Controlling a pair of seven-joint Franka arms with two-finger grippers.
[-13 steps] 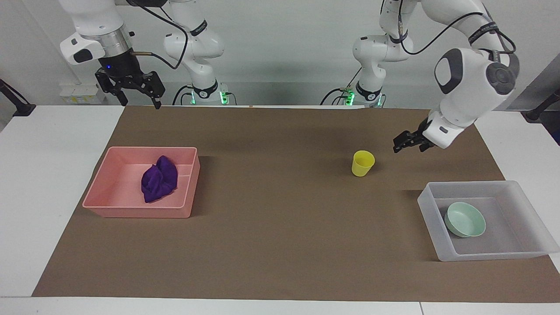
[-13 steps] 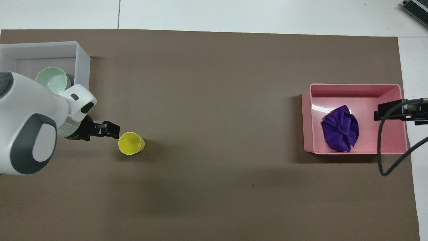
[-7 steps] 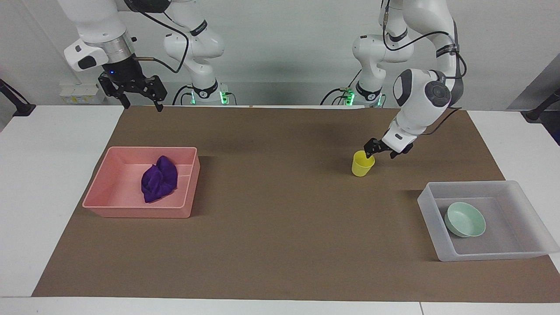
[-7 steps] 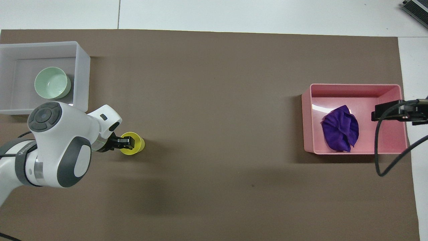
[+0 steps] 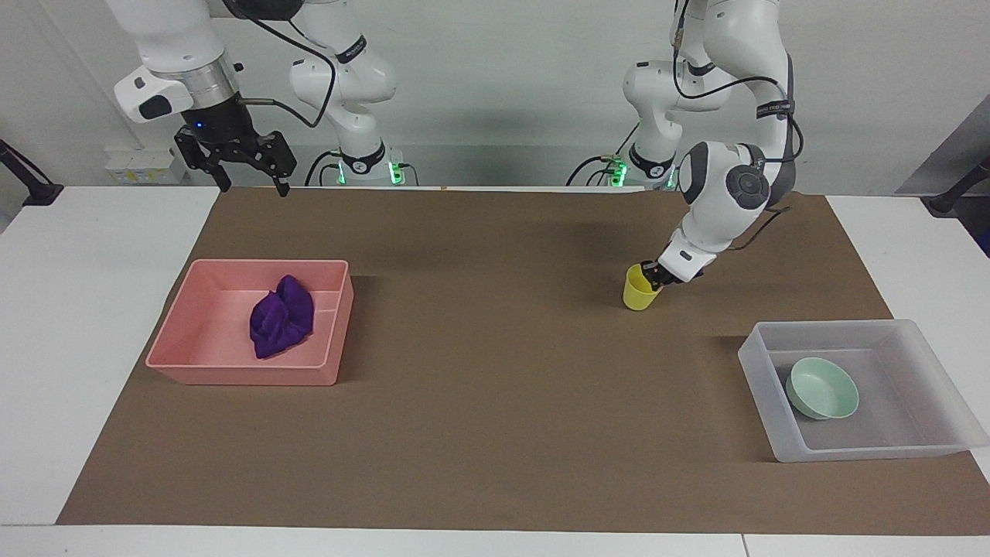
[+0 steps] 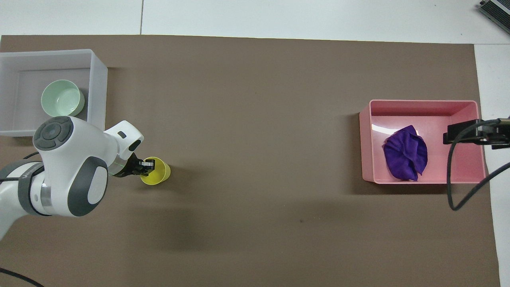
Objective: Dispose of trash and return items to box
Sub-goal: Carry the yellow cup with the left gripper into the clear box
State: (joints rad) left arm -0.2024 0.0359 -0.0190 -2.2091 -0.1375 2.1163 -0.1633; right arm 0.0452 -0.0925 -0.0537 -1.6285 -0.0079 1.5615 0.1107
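Observation:
The yellow cup [image 5: 639, 292] [image 6: 158, 175] stands on the brown mat. My left gripper [image 5: 654, 276] [image 6: 144, 166] is down at the cup's rim, on the side toward the left arm's end of the table. The mint-green bowl [image 5: 822, 388] [image 6: 62, 98] sits in the translucent box [image 5: 858, 452] [image 6: 99, 79] at that end, farther from the robots than the cup. The purple cloth wad [image 5: 282, 317] [image 6: 405, 158] lies in the pink tray [image 5: 240, 375] [image 6: 422, 104]. My right gripper [image 5: 247, 184] waits open and empty, raised above the pink tray's outer end.
The brown mat [image 5: 479, 387] covers most of the white table. The pink tray is at the right arm's end and the translucent box at the left arm's end. A black cable [image 6: 454, 187] hangs from the right arm over the pink tray's end.
My left gripper has swung from beside the cup over it and come down onto its rim. The right gripper has shifted only slightly. Cup, bowl and cloth stay in place.

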